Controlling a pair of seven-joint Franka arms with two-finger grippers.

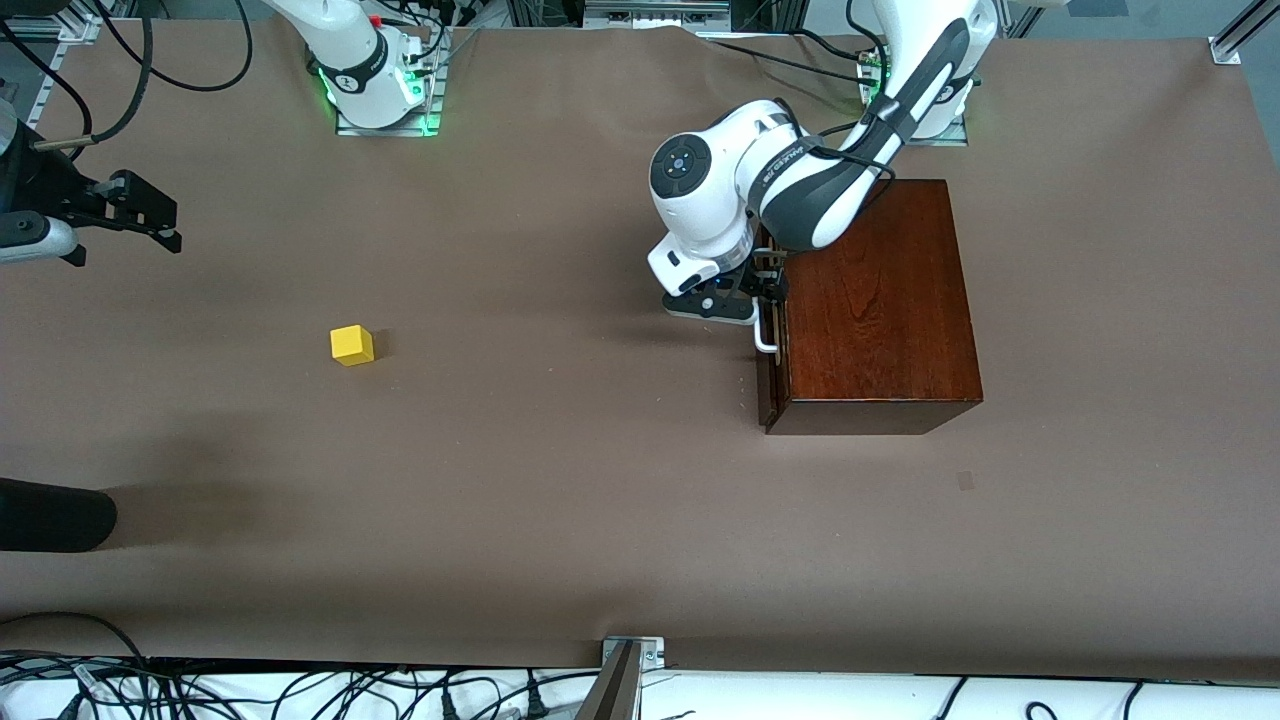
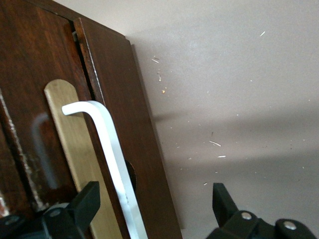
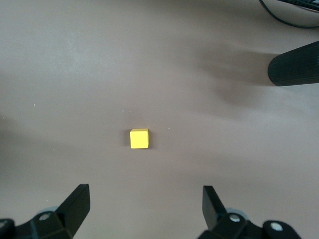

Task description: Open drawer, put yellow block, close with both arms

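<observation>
The dark mahogany box (image 1: 880, 300) stands toward the left arm's end of the table, with the drawer (image 1: 768, 395) shut flush in it. My left gripper (image 1: 765, 285) is open in front of the drawer, its fingers astride the white bar handle (image 1: 765, 338). In the left wrist view the handle (image 2: 112, 149) runs between the fingers (image 2: 87, 199), close to one of them and untouched. The yellow block (image 1: 352, 345) sits on the table toward the right arm's end. My right gripper (image 1: 170, 225) is open and empty, high above the table; its wrist view shows the block (image 3: 139, 139) far below.
A black cylinder (image 1: 50, 515) pokes in at the right arm's end, nearer the front camera than the block; it shows in the right wrist view (image 3: 294, 62). The brown table cover (image 1: 560, 450) stretches between block and box. Cables lie along the table edges.
</observation>
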